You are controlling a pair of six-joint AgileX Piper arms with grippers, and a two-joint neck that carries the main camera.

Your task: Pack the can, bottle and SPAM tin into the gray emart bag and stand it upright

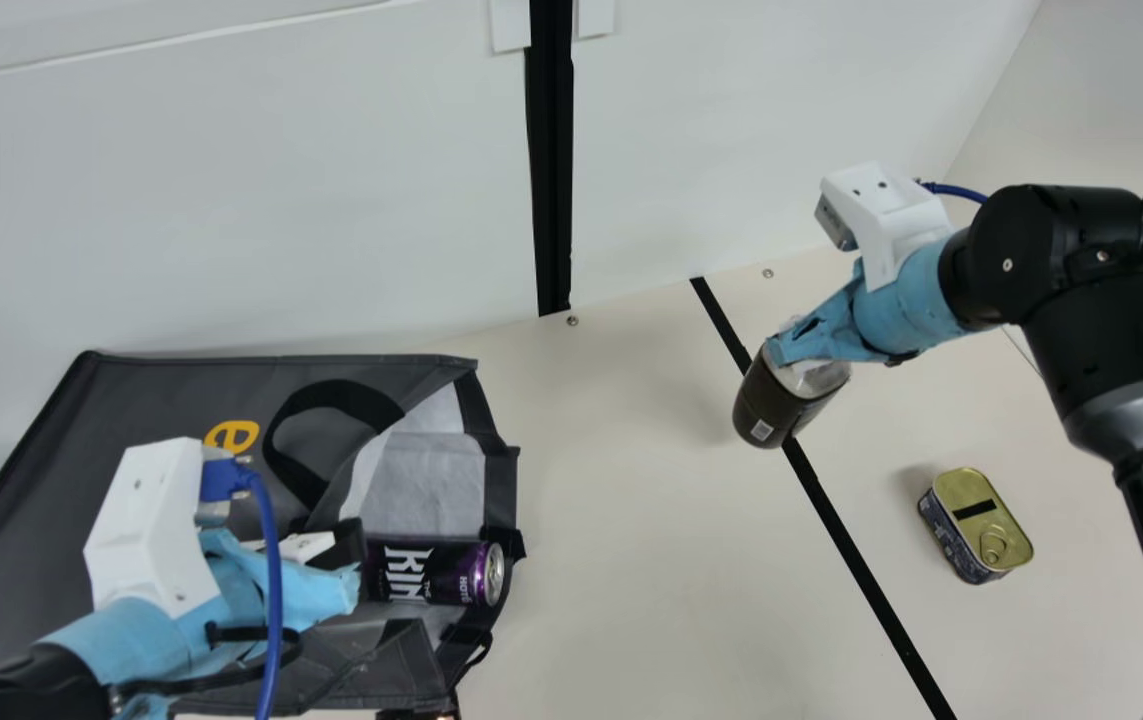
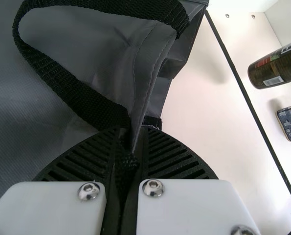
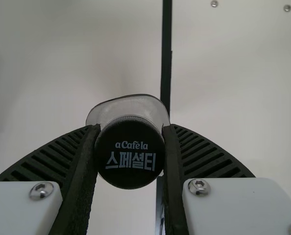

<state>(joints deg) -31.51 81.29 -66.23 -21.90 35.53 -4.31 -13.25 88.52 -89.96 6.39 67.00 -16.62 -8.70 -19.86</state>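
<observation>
In the main view my left gripper [image 1: 346, 565] is over the gray bag [image 1: 181, 390], which lies on its side, mouth facing right. The purple can [image 1: 441, 573] lies inside the mouth. In the left wrist view my left gripper [image 2: 124, 161] is shut on the bag's edge by the black handle [image 2: 81, 100]. My right gripper [image 1: 791, 355] holds the dark bottle [image 1: 776, 405] by its neck, tilted above the table; in the right wrist view my right gripper [image 3: 130, 156] is shut around the black cap [image 3: 129, 159]. The SPAM tin [image 1: 976, 525] lies at the right.
A black line [image 1: 861, 560] crosses the cream table [image 1: 651, 600] between the bag and the tin. A white wall [image 1: 231, 200] with a black strip [image 1: 553, 180] stands behind the table, close to the bag's far edge.
</observation>
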